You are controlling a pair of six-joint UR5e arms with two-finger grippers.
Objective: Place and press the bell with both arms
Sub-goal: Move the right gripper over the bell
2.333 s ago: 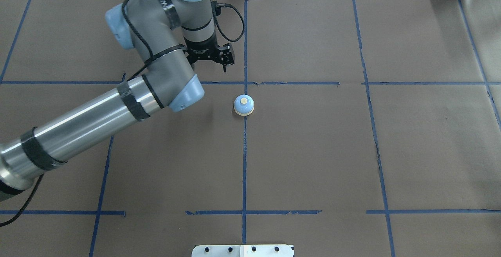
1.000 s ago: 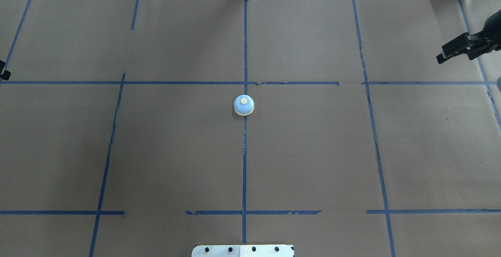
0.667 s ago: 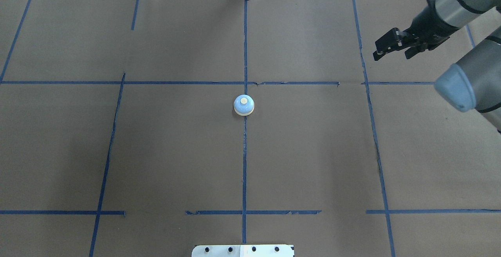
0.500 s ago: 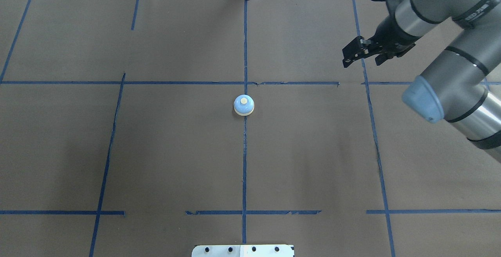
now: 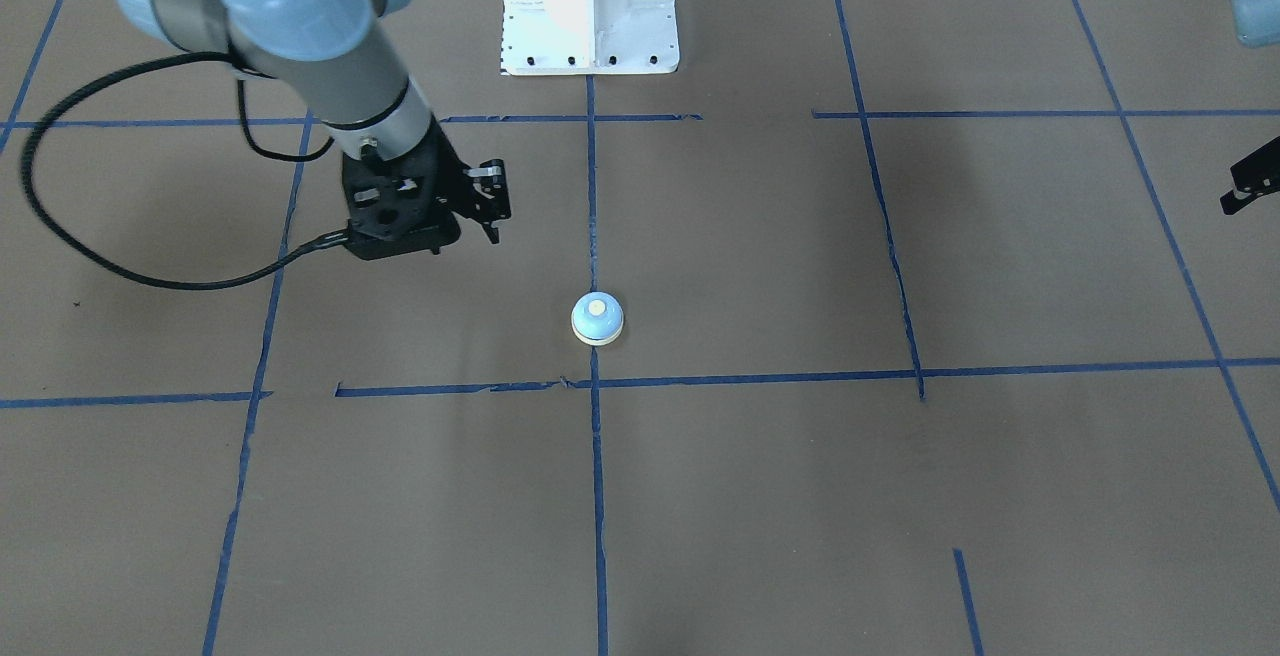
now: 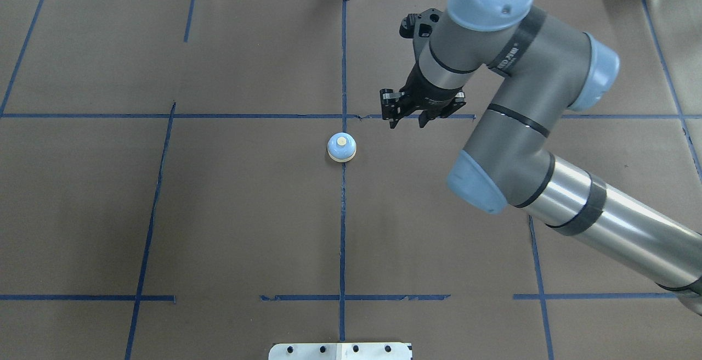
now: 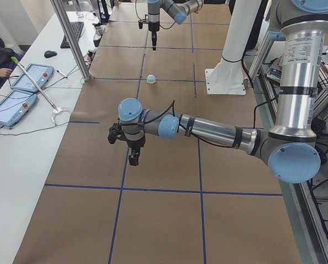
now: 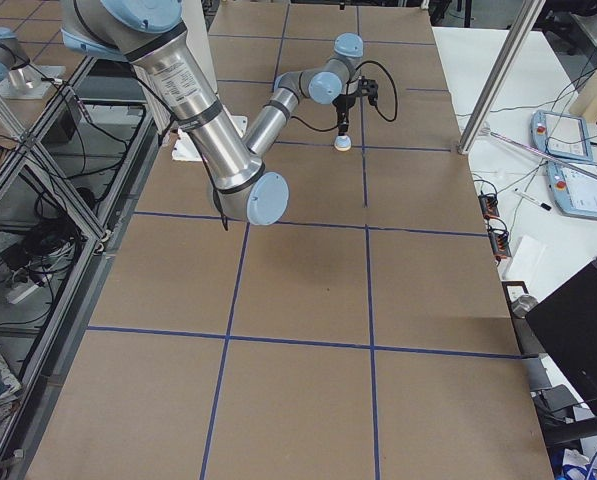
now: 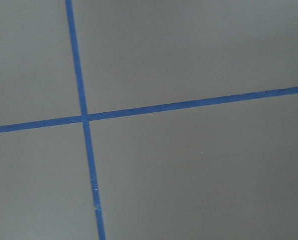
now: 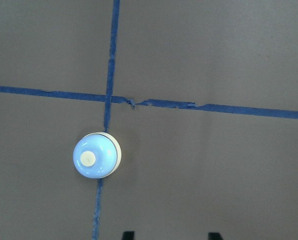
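The light-blue bell [image 6: 341, 147] with its cream button stands upright on the brown table just short of where the blue centre tape lines meet; it also shows in the front view [image 5: 597, 318] and the right wrist view [image 10: 96, 155]. My right gripper [image 6: 407, 124] hangs open and empty above the table, a short way to the bell's right and slightly beyond it, not touching it. Its two fingertips [image 10: 128, 235] show apart at the bottom of the wrist view. My left gripper [image 7: 133, 160] is far off to the left over bare table; only a finger [image 5: 1250, 186] shows in the front view, but the left view shows the gripper empty, though I cannot tell whether it is open or closed.
The white pedestal base [image 5: 590, 6] stands at the robot's side of the table. Blue tape lines [image 9: 84, 120] grid the brown cover. A metal post [image 7: 70, 38] and the operators' desk with tablets [image 7: 21, 93] run along the far side.
The left arm has pulled back out of the overhead view to the left. The right arm has swept in from the right edge to just beside the bell. The bell has not moved.
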